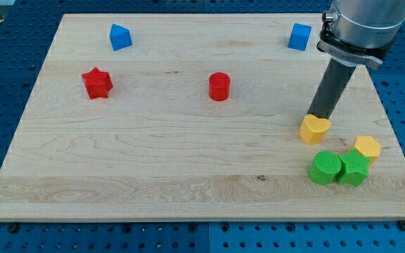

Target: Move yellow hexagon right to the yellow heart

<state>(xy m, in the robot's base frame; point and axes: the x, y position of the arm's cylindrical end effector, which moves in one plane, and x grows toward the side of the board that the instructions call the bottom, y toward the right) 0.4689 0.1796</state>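
- Nearest the camera, at the near right of the wooden board (153,176), sit two green blocks side by side: a green cylinder (325,168) on the left and a second green block (354,169) touching its right side; the second one's shape looks like a star, though I cannot be sure at this size.
- Just behind that second green block, touching its far right edge, lies the yellow hexagon (367,148), close to the board's right edge.
- Left of the hexagon and a little farther back rests the yellow heart (315,129), near the hexagon but apart from it, and just beyond the green cylinder.
- My tip (316,114) stands at the far edge of the yellow heart, seemingly touching its top rim; the dark rod rises from there, leaning toward the far right into the grey arm housing (363,24).
- No fingers exist on this rod, so nothing is open, closed or gripped; the tip only presses against things.
- Farther back, near the board's middle, stands a red cylinder (219,86).
- On the left, a red star (98,83) lies well apart from everything else.
- Along the far edge, a blue block (120,36) sits at the left and a blue cube (299,36) at the right, just left of the arm.
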